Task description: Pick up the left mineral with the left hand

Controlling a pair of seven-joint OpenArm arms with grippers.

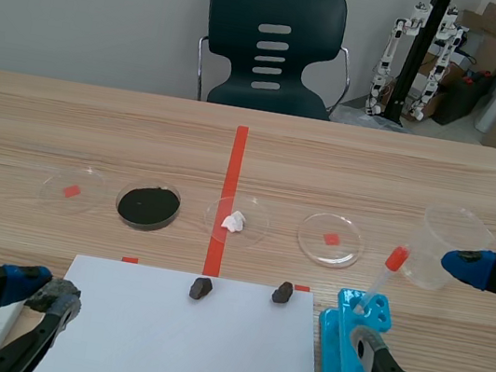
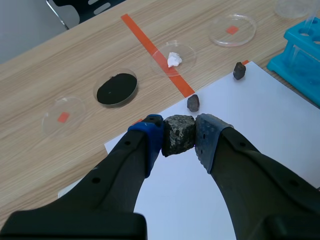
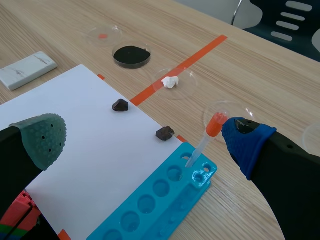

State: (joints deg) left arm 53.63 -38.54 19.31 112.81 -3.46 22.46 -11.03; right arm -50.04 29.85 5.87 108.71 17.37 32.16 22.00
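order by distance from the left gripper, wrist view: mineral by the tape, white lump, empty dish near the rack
1. mineral by the tape, just ahead of the left gripper
2. white lump, farther ahead
3. empty dish, farthest, near the rack

I'm looking at a pale wood-grain surface (image 1: pixel 419 175) with an orange-red tape line running away down its middle. A large white sheet (image 1: pixel 185 346) lies flat on the near part. Past the sheet's far edge, four shallow clear dishes stand in a row. The left dish (image 1: pixel 71 189) sits over a red tape square, the powder dish (image 1: pixel 148 205) holds black powder, and the lump dish (image 1: pixel 236 220) sits on the tape line. The right dish (image 1: pixel 330 239) covers another red square. A clear plastic cup (image 1: pixel 447 241) stands to their right. A blue tube rack (image 1: pixel 335 351) lies just beside the sheet's right edge, and a white slab (image 3: pixel 27 70) lies off its left.
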